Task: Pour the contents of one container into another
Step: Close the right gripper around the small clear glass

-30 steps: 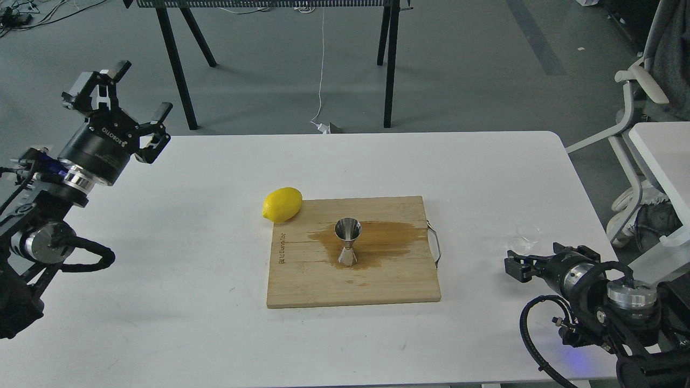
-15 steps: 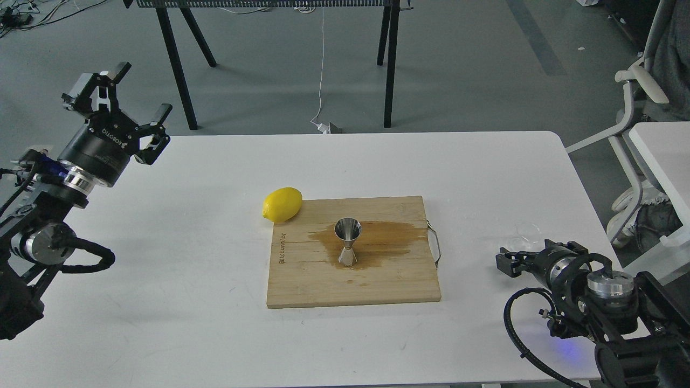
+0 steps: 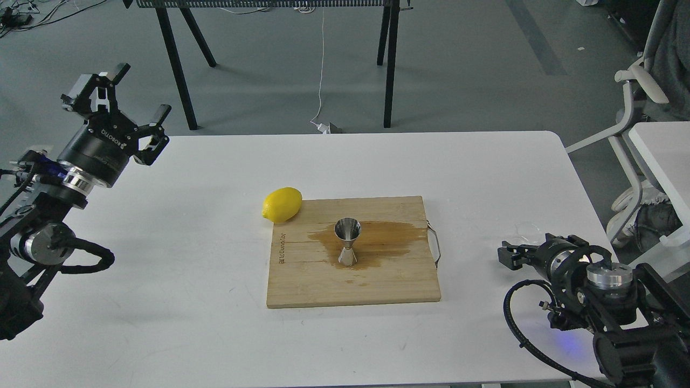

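Observation:
The steel jigger stands upright on the wooden cutting board, in the middle of a brown wet stain. The clear glass cup is faint on the white table near the right edge, just behind my right gripper. That gripper is dark and seen end-on, so its fingers cannot be told apart; whether it touches the cup is unclear. My left gripper hangs open above the table's far left corner, far from both containers, holding nothing.
A yellow lemon lies against the board's far left corner. The board has a metal handle on its right side. A white chair and a second table stand to the right.
My right arm has shifted left and its gripper has moved slightly farther up the table, closer to the glass cup. The left arm, jigger and lemon have not moved.

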Available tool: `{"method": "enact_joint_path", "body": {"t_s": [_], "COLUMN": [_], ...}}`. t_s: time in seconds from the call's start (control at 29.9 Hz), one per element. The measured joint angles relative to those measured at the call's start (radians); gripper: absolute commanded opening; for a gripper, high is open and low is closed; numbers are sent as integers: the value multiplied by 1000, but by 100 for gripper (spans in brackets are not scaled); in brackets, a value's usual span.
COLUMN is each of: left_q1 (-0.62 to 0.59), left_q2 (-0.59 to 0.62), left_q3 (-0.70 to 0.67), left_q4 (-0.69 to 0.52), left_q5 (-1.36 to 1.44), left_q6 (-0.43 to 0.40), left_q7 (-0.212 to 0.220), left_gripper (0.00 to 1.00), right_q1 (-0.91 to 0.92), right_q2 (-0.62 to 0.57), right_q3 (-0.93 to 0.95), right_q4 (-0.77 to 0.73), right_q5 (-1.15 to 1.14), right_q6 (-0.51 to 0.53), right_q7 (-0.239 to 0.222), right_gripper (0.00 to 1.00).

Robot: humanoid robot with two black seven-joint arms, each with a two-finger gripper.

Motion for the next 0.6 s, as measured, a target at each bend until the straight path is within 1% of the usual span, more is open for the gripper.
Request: {"method": "enact_joint_path", "body": {"t_s": [0.23,0.4,0.5,0.6], "left_q1": [0,0,0,0], "left_q2": [-1,-1,-1,0], "left_q3": [0,0,0,0], "left_q4": [2,5,6,6], "left_q5": [0,0,0,0], "left_q6": [0,0,0,0], "left_q7": [0,0,0,0], "left_gripper": [95,95,95,95], "right_q1": [7,8,8,8], "right_q2": [17,21,22,24], "right_q3": [0,0,0,0], "right_q4": [-9,-10,-10,-10], "right_q5": [-25,-29,-30,-34], "right_q6": [0,0,0,0], "right_q7": [1,1,1,1], "right_gripper": [88,81,80,75]}}
